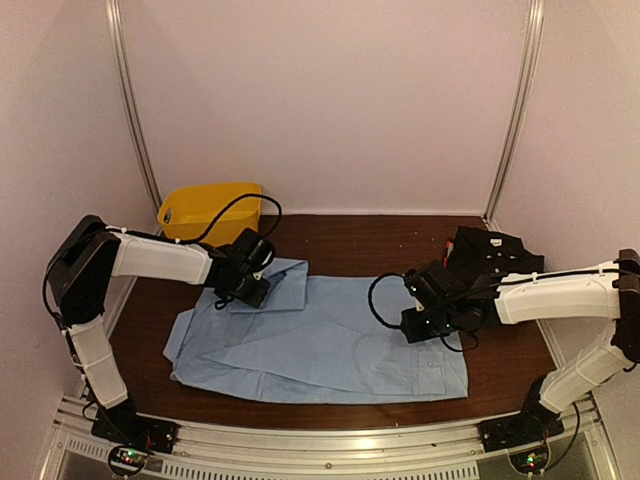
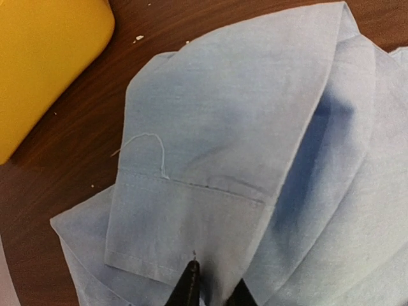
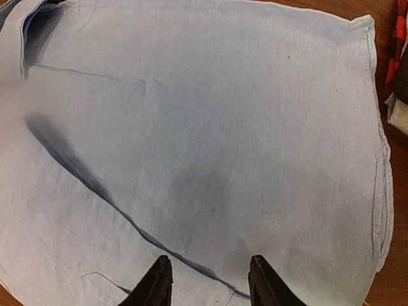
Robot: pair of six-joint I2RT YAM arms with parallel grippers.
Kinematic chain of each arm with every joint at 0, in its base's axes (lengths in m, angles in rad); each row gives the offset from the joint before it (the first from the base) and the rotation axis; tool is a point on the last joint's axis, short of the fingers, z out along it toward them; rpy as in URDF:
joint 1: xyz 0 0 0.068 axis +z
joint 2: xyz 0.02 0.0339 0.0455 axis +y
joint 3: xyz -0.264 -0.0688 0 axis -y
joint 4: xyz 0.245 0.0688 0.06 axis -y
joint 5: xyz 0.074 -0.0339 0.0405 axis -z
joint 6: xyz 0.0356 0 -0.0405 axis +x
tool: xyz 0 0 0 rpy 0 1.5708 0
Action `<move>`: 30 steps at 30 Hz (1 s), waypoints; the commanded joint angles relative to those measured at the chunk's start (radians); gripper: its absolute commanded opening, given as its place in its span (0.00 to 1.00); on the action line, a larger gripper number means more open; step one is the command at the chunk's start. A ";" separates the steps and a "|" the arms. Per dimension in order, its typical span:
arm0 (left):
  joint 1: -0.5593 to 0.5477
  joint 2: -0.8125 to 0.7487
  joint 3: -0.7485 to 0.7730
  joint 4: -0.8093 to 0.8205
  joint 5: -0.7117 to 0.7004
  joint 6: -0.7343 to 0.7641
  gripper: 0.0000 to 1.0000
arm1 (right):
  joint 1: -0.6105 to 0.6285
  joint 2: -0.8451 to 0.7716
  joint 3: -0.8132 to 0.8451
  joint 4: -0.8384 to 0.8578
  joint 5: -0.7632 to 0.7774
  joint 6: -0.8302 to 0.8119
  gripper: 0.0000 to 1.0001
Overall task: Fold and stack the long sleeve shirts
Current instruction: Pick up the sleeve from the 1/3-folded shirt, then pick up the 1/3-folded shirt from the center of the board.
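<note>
- The light blue shirt (image 1: 330,340) lies spread over the middle of the brown table (image 1: 360,235), mostly flat, with long diagonal creases across it.
- At its far-left corner, 1 sleeve is folded back on top of the body. The cuff (image 2: 191,223) faces up, with a loose thread curling off its seam.
- The left gripper (image 1: 250,290) sits on that folded sleeve. In the left wrist view its 2 fingers are drawn close together with the cuff's edge pinched between them.
- The right gripper (image 1: 425,322) is over the shirt's right side. In the right wrist view its 2 fingers (image 3: 156,280) stand spread wide, with smooth cloth under them and nothing held.
- The black shirt (image 1: 487,250) sits bunched at the far-right of the table, just behind the right arm and apart from the blue one.
- The right wrist view shows a sliver of red, black and cream cloth (image 3: 398,118) at its right edge. I cannot tell what it belongs to.
- The yellow bin (image 1: 205,210) stands at the far-left corner, near the folded sleeve but not touching it.
</note>
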 commanded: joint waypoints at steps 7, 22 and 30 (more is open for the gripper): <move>0.000 -0.136 -0.010 0.045 0.030 -0.002 0.00 | -0.035 -0.030 0.018 -0.045 0.044 -0.009 0.43; -0.001 -0.815 -0.069 -0.033 0.208 -0.027 0.00 | -0.156 -0.059 0.157 -0.066 0.122 -0.132 0.53; -0.002 -0.979 0.034 -0.056 0.314 0.046 0.00 | -0.249 -0.002 0.231 -0.003 0.112 -0.248 0.72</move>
